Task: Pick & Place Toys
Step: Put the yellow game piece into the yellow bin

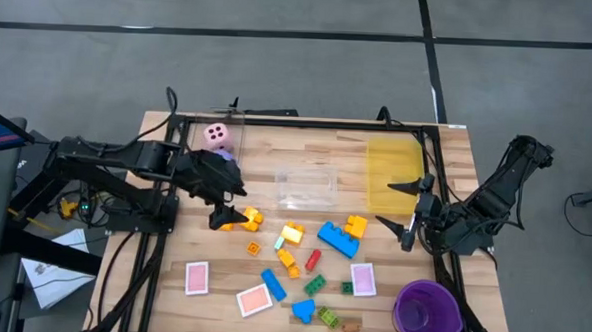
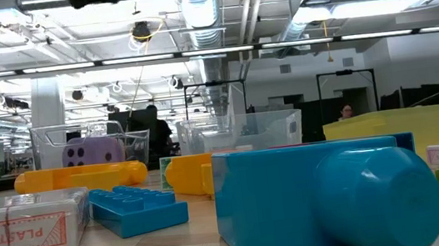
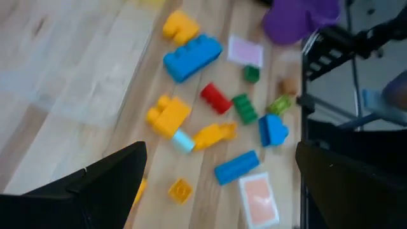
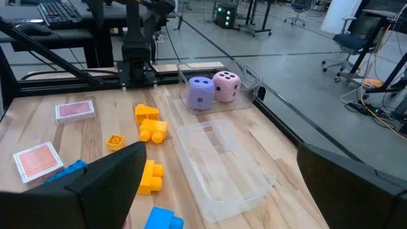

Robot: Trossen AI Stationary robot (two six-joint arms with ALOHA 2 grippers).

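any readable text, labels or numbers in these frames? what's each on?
"PLASTIC C…", red letters, cut off at the frame edge: on the white card box lying at the near left of the low view.
Dice: pips only, no digits.
Pink-backed cards: pattern too small to read.
Nothing else legible.

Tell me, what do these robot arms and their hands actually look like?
Both arms are black, built of chunky jointed segments on dark frames at the table's sides. Each ends in a hand, the left hand and the right hand, with two flat, pointed black fingers. I can't see any markings.
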